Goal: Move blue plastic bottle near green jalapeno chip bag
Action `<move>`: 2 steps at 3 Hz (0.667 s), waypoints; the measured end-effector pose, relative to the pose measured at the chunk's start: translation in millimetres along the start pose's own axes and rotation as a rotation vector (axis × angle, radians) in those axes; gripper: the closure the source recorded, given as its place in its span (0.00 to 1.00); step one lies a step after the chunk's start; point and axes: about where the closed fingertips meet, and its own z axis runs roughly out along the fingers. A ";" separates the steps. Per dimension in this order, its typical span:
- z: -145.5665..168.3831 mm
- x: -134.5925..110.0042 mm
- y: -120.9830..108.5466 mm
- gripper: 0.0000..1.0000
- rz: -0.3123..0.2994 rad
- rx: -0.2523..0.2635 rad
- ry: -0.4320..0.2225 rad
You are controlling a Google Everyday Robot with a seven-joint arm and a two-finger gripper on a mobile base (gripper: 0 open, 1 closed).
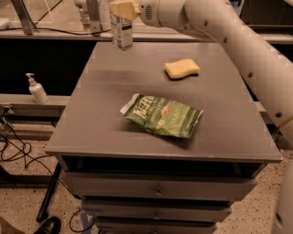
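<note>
The blue plastic bottle (122, 34) stands upright at the counter's far left corner, its clear body and white label showing below the pincer (123, 9), which is closed over the bottle's top and hides the cap. Whether the bottle's base rests on the counter (96, 119) or hangs just above it cannot be told. The pincer's yellowish pads (120, 7) sit at the top edge of the view, over that same far left corner.

The green jalapeno chip bag (162, 116) lies flat and crinkled near the middle of the counter, somewhat toward the front edge, with its white lettering facing up and one end angled toward the front right corner. It is well apart from the bottle, with bare grey surface between them.

A yellow sponge (181, 68) lies toward the far right part of the counter, between the bag and the far edge and touching neither the bag nor the bottle.

The robot's white arm (229, 32) reaches in from the right side, crossing above the far right corner to the pincer. Grey drawers (155, 192) are stacked below the front edge. Off the left edge, a small white pump bottle (36, 89) stands on a lower ledge, and dark cables (13, 153) trail over the speckled floor.
</note>
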 end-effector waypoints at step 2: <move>-21.3 36.6 -6.7 1.00 0.020 0.028 0.050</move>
